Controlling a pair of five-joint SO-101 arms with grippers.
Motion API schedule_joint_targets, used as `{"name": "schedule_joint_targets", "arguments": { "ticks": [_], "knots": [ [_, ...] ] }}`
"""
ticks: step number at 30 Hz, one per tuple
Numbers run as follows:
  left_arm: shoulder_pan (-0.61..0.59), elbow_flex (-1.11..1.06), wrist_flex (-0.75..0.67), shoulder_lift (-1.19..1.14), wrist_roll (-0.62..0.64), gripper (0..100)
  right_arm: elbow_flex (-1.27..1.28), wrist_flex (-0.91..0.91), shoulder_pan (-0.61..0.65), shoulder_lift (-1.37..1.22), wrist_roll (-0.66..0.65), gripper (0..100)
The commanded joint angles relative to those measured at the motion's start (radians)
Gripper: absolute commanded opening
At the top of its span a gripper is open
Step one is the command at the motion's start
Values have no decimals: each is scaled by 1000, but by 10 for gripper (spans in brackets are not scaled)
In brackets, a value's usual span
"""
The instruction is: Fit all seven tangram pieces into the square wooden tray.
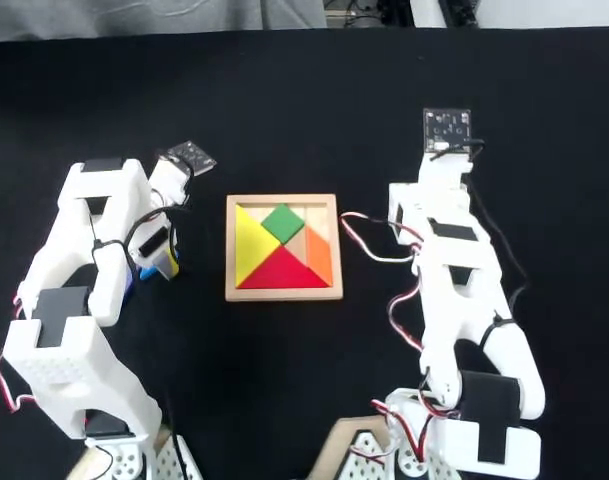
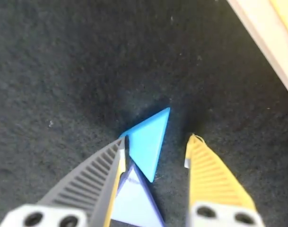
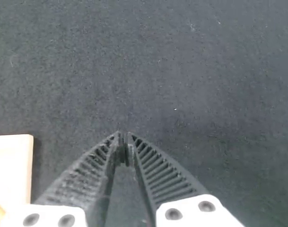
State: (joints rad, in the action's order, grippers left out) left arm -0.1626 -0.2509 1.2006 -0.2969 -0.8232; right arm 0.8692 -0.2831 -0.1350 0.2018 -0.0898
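1. My left hand (image 2: 158, 138) hung low over the tabletop (image 2: 63, 56), moderately open. Its grey finger (image 2: 94, 175) was against one edge of the blue triangle (image 2: 146, 142), and the yellow finger (image 2: 207, 175) stood just apart from the other side. Nothing was clamped. I read this as a bracket set up for a pinch across the piece's narrow width.
2. A paler blue piece (image 2: 134, 201) lay between the same fingers, nearer the wrist, and met the triangle's point. I judged that closing there could drag both pieces together.
3. Both pieces lay on the tabletop just off the left edge of the tray (image 2: 264, 38), so the carry looked short to me.
4. The tray (image 1: 284, 294) sat at the middle of the tabletop. It held a yellow triangle (image 1: 249, 245), a green square (image 1: 282, 222), a red triangle (image 1: 279, 270) and an orange piece (image 1: 321, 255). Bare wood showed towards its far right corner, which I took to be where the blue pieces belonged.
5. My right hand (image 3: 122, 142) was pinched fully closed on nothing, over the tabletop just off a tray corner. I supposed it was parked there to keep clear.
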Motion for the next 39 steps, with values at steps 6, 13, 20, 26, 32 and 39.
{"name": "schedule_joint_targets", "arguments": {
  "ticks": [6, 13, 20, 26, 32, 39],
  "knots": [
    [-16, 2, -6, -2, -9, 210, -42, 18, 12, -5, -8, 15],
    [-22, 50, -9, -68, -6, 210, -42, 18, 12, -5, -8, 15],
    [-31, 91, -11, -68, -9, 208, -42, 18, 12, -5, -8, 15],
    [-41, 142, -6, -66, -9, 208, -44, 18, 12, -5, -8, 15],
    [-27, 188, 133, -69, -2, 210, -44, 18, 12, -5, -8, 15],
    [-56, 185, 138, -75, 180, 211, -44, 18, 14, -5, -8, 15]
  ]
}}
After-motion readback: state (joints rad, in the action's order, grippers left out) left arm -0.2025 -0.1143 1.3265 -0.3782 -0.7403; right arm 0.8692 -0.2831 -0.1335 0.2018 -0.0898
